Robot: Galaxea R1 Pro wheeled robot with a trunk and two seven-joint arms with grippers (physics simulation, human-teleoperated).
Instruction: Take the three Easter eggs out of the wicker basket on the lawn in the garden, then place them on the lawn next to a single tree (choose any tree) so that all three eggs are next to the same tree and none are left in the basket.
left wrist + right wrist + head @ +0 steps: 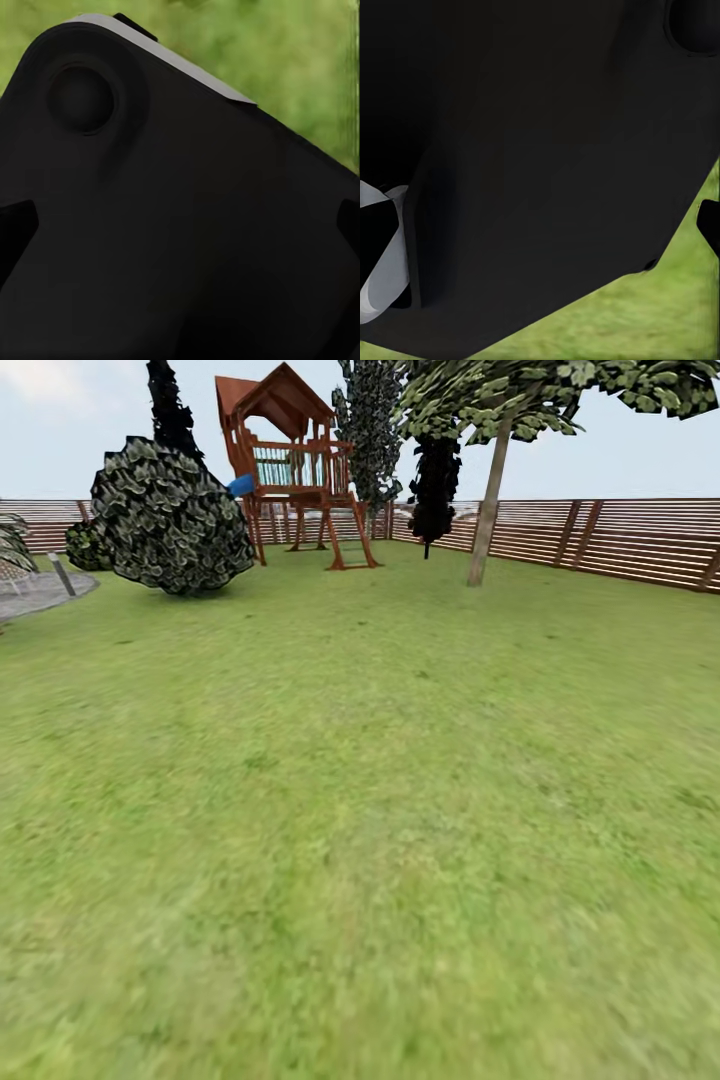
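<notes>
The lawn (360, 810) stretches wide and green ahead of me in the head view. A tree (489, 500) with a straight pale trunk and speckled foliage stands at the far right, close to the fence. The Easter eggs and the wicker basket are out of view. In the left wrist view, the left gripper (180, 232) faces a black part of my own body at close range, fingertips (15, 232) wide apart at the frame edges, with grass beyond. The right gripper (540, 225) faces the same kind of black surface, its fingertips (709, 225) also spread, holding nothing.
A brown slatted fence (620, 540) rings the garden. A wooden play tower (295, 470) stands at the back, a big dark speckled bush (170, 515) at back left, a black-leaved tree (435, 485) by the fence, and a grey gravel patch (35, 595) at far left.
</notes>
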